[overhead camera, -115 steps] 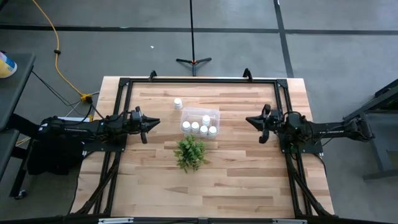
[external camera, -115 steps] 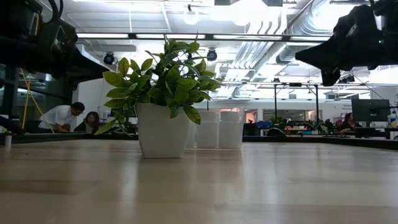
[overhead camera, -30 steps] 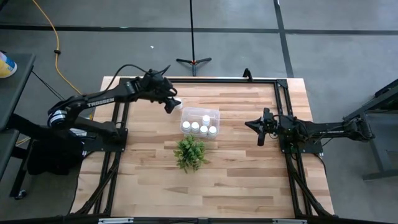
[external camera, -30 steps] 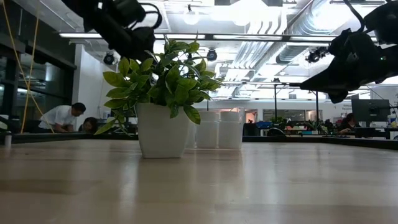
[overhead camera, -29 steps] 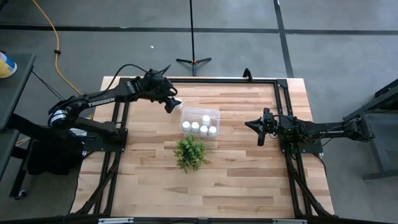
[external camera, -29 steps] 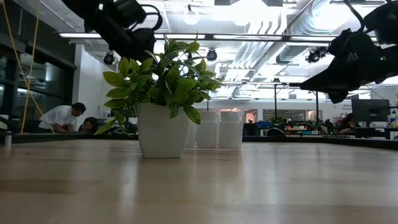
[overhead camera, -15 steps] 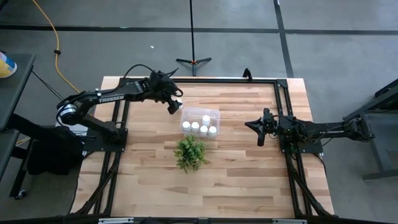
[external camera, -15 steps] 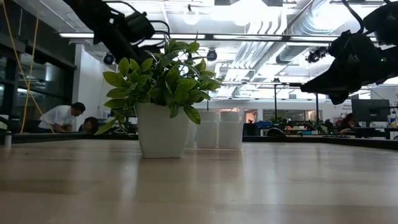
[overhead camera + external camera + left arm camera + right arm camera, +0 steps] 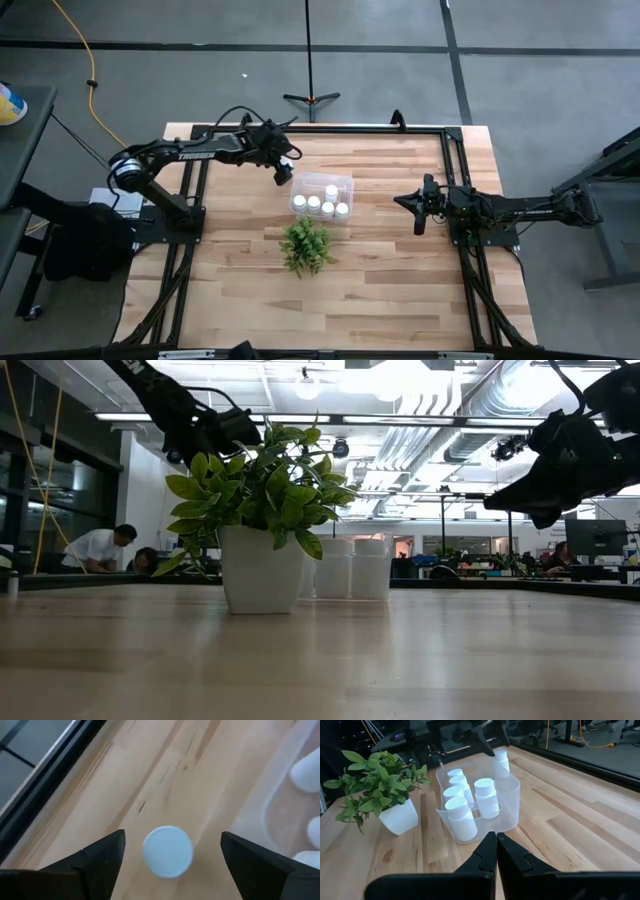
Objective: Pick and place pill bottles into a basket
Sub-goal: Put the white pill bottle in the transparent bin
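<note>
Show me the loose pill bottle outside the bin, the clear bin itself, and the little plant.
loose pill bottle (image 9: 168,852): left wrist view, on its white cap.
clear bin (image 9: 512,794): right wrist view, on its see-through side wall.
plant (image 9: 258,488): low view, on its green leaves.

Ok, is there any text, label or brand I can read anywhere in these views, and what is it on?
"TROSSEN": white lettering along the dark left arm in the high view, small but just legible.
Small white cylindrical pill bottles in the clear plastic rectangular bin: no label readable.
White plant pot: plain, no text.
Monitors in the room behind: too small to read.
</note>
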Robot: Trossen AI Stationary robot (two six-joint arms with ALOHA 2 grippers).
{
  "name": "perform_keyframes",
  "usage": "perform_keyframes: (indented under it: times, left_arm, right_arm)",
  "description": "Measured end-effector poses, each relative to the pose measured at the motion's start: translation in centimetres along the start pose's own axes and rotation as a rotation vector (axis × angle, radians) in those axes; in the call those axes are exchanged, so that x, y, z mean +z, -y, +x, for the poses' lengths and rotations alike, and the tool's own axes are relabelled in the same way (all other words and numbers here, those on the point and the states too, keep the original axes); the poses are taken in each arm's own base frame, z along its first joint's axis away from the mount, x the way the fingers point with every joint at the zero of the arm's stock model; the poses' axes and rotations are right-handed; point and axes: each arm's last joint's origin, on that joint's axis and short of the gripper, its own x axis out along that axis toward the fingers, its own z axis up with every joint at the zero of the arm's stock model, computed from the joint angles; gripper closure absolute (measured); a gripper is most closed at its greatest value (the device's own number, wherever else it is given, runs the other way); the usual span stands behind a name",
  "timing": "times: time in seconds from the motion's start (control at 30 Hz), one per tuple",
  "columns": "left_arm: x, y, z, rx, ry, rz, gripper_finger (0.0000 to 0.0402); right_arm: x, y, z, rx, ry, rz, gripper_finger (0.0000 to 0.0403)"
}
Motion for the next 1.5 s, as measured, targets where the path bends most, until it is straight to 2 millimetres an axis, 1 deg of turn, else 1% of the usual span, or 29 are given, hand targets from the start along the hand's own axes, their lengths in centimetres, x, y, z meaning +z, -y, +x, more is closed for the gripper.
perform_keyframes:
  times: [0.13,0.33,0.67,1.1,1.4,1.5]
  left_arm:
    - [-0.1,-0.1,0.2,0.034,-0.011,0.000,0.0041]
    - [-0.1,-0.1,0.3,0.030,-0.012,0.026,0.0041]
    - [-0.6,0.0,2.1,0.018,-0.054,0.022,0.0041]
    - [-0.4,0.0,2.1,0.019,-0.036,0.077,0.0041]
    - [-0.7,-1.1,2.3,0.015,-0.047,0.035,0.0041]
    - [-0.6,-1.1,2.3,0.011,-0.043,0.032,0.0041]
  right_arm:
    - [-0.1,0.0,0.0,-0.002,-0.006,-0.001,0.0402]
    - [-0.3,0.1,0.0,-0.006,-0.026,-0.006,0.0401]
    - [-0.3,0.0,0.0,0.017,-0.039,-0.007,0.0402]
    - [-0.3,0.0,0.0,0.016,-0.039,-0.007,0.0402]
    - [-0.3,0.0,0.0,0.016,-0.040,-0.007,0.0401]
    - [-0.3,0.0,0.0,0.016,-0.040,-0.007,0.0402]
